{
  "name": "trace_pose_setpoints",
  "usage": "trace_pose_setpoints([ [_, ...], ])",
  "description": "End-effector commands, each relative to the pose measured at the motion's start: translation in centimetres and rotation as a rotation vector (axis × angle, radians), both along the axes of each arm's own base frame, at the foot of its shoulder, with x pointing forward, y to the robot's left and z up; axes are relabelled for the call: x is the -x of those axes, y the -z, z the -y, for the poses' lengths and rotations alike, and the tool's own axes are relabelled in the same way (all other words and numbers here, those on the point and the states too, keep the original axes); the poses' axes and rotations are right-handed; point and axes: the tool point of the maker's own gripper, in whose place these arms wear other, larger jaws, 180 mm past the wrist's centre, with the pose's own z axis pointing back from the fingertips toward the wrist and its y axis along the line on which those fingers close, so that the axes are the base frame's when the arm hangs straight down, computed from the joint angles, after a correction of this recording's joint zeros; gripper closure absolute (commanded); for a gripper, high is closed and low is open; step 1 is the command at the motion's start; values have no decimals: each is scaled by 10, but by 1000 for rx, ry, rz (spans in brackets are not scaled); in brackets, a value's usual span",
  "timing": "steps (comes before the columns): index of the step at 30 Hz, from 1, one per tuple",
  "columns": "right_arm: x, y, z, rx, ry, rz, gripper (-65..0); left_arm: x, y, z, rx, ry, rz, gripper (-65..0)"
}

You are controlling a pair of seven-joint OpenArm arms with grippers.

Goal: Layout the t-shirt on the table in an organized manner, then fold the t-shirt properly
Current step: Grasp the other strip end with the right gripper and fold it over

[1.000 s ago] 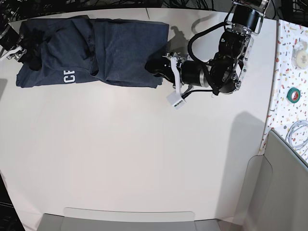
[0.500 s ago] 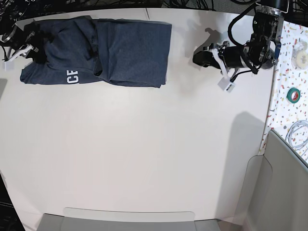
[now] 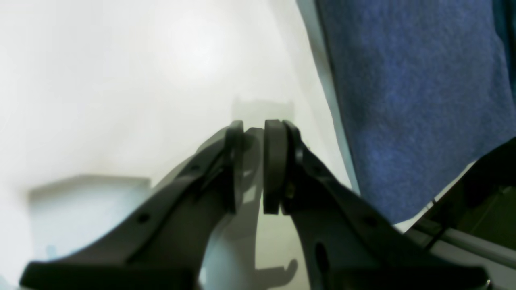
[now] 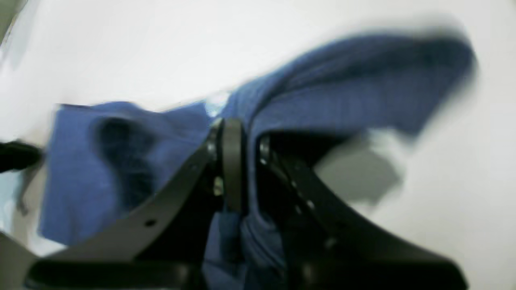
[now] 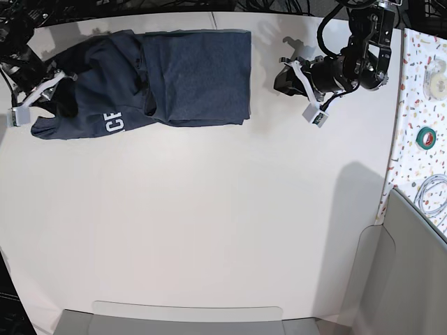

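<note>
Pinching the left end of the shirt, other arm parked off to the side

Going left to right in the overhead view: my right gripper [image 5: 43, 85] is clamped on the bunched, sleeve-side end of the t-shirt [image 5: 188, 70], and the wrist view shows blue cloth wedged between the pads. The shirt lies along the far edge of the table [image 5: 209, 223], rumpled on the left with white lettering [image 5: 113, 123] peeking out, flatter on the right. My left gripper [image 5: 288, 75] hangs just past the shirt's right edge, nearly shut and gripping nothing. To do this well, I'd pull outward slow and low so the wrinkles drag flat, and pin the right edge first so the whole shirt doesn't slide.
</note>
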Motion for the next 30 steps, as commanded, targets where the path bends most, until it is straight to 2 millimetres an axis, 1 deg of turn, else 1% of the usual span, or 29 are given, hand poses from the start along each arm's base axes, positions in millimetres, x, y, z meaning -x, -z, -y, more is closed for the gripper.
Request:
trace_pose_setpoints([
  [1, -7, -12, -16, -8, -53, 53, 0, 11, 11, -16, -91, 21, -47, -88],
  [3, -12, -9, -44, -37, -133, 52, 0, 10, 11, -16, -91, 21, -45, -88],
  [5, -14, -3, -72, -60, -207, 33, 0, 10, 11, -16, -91, 21, -45, -88],
  [7, -21, 1, -98, -63, -267, 26, 0, 11, 11, -16, -91, 20, -46, -88],
  [11, -26, 11, -147, -42, -378, -3, 0, 11, 11, -16, -91, 20, -46, -88],
  [13, -25, 14, -175, -24, -456, -15, 0, 11, 11, -16, -91, 20, -46, -88],
  [16, -20, 15, -214, 10, -591, -13, 0, 9, 11, -16, -91, 20, -45, -88],
  [18, -17, 13, -233, 27, -661, -2, 0, 9, 11, -16, -90, 18, -46, -88],
  [21, -13, 7, -257, 43, -749, 26, 0, 13, 20, -19, -90, 1, -76, -88],
  [23, -13, 2, -267, 57, -791, 49, 0, 6, 23, -17, -81, -14, -80, -88],
  [25, -13, -3, -275, 64, -821, 67, 0, 3, 25, -19, -80, -22, -83, -88],
  [27, -14, -6, -280, 73, -844, 81, 0, 1, 26, -12, -63, -28, -84, -88],
  [30, -12, -10, -288, 91, -891, 101, 0, 2, 31, -11, -58, -36, -101, -88],
])
